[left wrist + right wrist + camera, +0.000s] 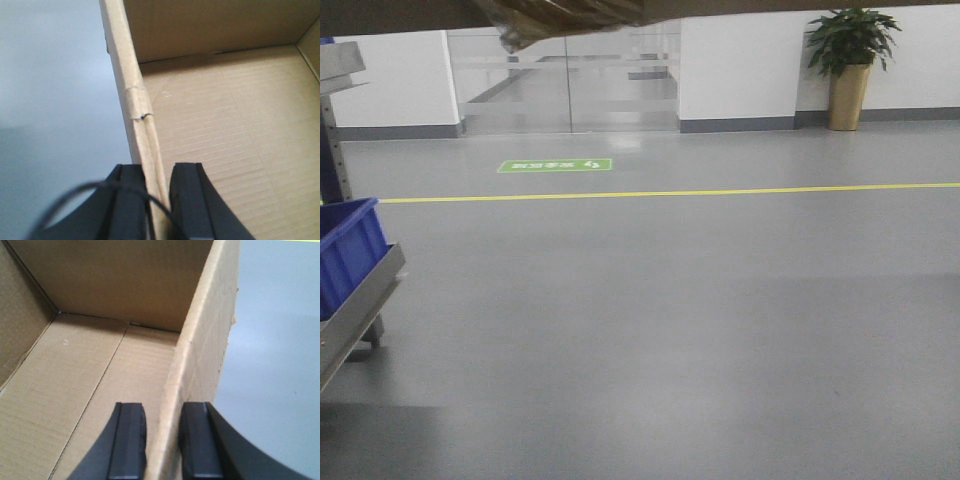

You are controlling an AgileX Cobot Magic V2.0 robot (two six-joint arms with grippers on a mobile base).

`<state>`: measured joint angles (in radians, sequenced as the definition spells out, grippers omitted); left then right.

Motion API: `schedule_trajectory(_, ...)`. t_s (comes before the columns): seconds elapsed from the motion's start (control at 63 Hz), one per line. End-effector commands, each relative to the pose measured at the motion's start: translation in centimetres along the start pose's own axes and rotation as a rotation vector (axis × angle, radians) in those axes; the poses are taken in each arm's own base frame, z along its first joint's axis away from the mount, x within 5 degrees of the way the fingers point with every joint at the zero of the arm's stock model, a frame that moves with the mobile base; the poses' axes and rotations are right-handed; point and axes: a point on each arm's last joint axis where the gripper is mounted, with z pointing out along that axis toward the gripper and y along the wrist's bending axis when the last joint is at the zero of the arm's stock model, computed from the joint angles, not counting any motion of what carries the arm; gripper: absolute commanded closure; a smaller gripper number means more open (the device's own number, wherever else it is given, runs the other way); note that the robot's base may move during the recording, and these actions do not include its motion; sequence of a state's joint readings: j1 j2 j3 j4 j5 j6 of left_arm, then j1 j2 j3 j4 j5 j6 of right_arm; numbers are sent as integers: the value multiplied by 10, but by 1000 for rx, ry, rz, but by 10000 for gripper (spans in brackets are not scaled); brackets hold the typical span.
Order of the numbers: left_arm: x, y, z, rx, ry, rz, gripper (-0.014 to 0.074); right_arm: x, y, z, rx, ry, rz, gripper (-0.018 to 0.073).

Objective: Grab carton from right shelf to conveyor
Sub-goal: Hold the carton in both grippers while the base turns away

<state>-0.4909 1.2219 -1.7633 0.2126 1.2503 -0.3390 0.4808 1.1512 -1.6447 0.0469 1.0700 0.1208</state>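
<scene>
"Two tools on one box: why hold it that way?"
"The carton (pixel 225 125) is wide and open-topped, so each tool takes a side wall from above. The left tool (pixel 159 172), at lower centre of its view, straddles one wall, its fingers (pixel 131 200) narrowed onto the cardboard, one outside and one inside. The right tool (pixel 163 407) pinches the opposite wall likewise."
"So where is the carton?"
"Between the tools, its bare bottom panel stretching up-frame from each. Only grey floor (pixel 270 365) shows beside it, so I judge it is carried in the air. No conveyor is in view."
"Any risk?"
"Thin walls may bend under an uneven pull."
</scene>
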Motion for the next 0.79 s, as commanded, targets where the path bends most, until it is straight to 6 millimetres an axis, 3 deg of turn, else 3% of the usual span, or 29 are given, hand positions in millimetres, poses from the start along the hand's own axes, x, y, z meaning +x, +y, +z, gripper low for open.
schedule_trajectory(0.0,-4,1,-4,-3,-46,18,613,-6,5,-12,-48,-87,-13,627)
schedule_trajectory(0.778,-4,1,-4,-3,-46,18,613,-6,5,-12,-48,-87,-13,627)
